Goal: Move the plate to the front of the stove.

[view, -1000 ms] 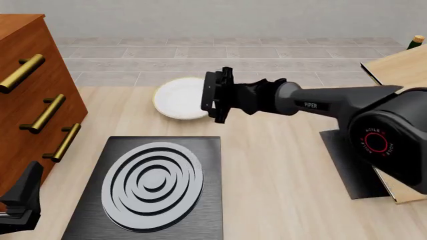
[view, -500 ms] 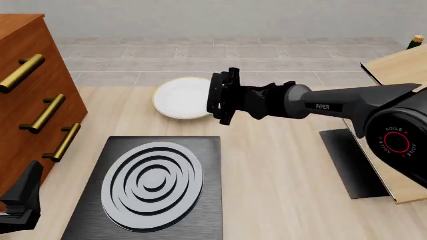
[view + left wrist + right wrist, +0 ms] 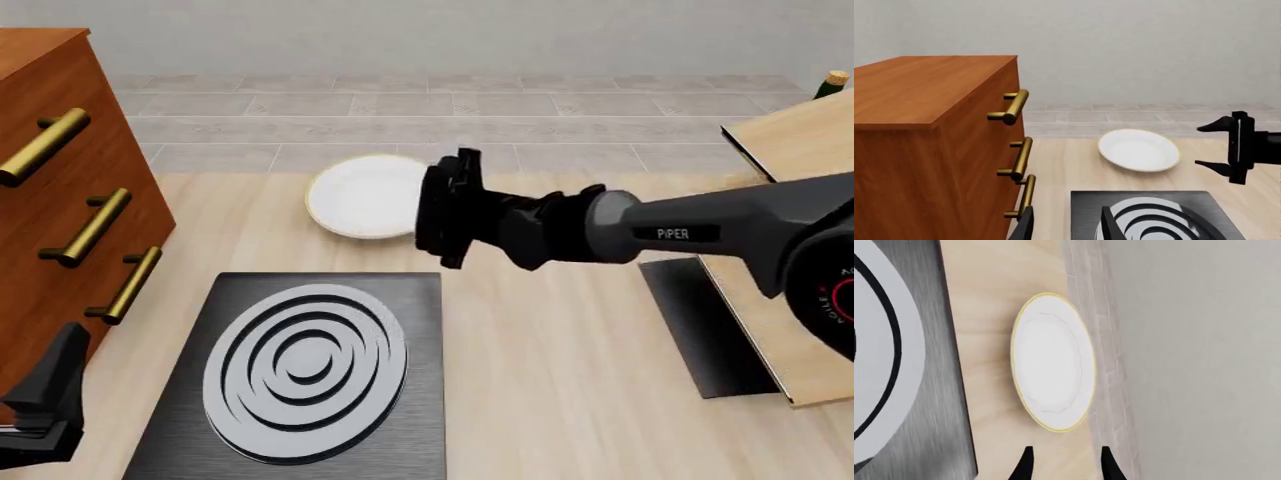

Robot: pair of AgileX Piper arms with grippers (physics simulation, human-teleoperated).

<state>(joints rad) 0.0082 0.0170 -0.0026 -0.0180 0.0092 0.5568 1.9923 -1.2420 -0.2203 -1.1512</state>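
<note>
White plate (image 3: 360, 196) untouched; right gripper (image 3: 445, 208) beside it, jaws parted, empty; near rim should be pinched squarely

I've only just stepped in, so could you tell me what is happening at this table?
The right arm is drawing back to the right, away from the plate, which lies flat on the wood beyond the stove. The right hand is open and beside the plate, not touching it. The left hand is open and low near the wooden drawer cabinet, holding nothing. The plate has not been picked up.
</note>
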